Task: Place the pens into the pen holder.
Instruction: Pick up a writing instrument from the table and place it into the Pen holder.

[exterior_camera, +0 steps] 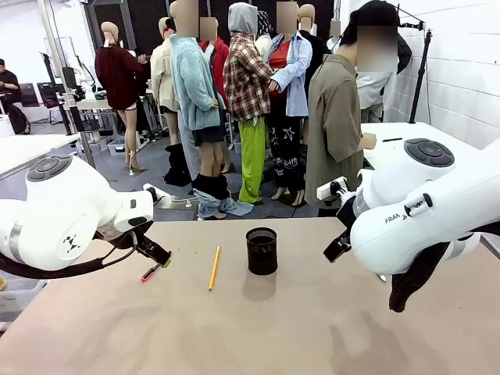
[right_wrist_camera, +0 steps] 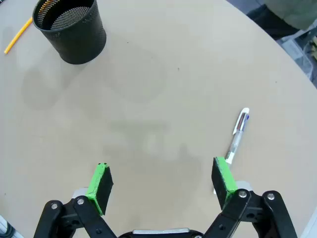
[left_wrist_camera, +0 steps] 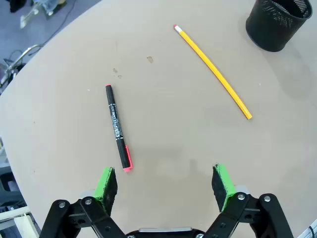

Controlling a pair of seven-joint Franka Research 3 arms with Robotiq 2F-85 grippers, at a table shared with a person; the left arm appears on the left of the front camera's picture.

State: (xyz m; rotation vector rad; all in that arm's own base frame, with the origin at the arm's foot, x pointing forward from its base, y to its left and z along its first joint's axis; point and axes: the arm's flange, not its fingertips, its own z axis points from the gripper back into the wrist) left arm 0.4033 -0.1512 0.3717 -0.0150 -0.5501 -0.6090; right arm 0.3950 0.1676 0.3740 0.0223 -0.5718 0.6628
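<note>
Well, both the left gripper (left_wrist_camera: 166,181) and right gripper (right_wrist_camera: 161,181) are spread, empty. Laid flat on the table (left_wrist_camera: 163,54), outside the pen holder (left_wrist_camera: 279,22), are the red marker (left_wrist_camera: 118,128), yellow pencil (left_wrist_camera: 213,72) and whitish pen (right_wrist_camera: 237,134). Light, stiff, likely slick: best pinched mid-barrel.

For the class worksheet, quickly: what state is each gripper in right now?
Left gripper: open, holding nothing.
Right gripper: open, holding nothing.
</note>
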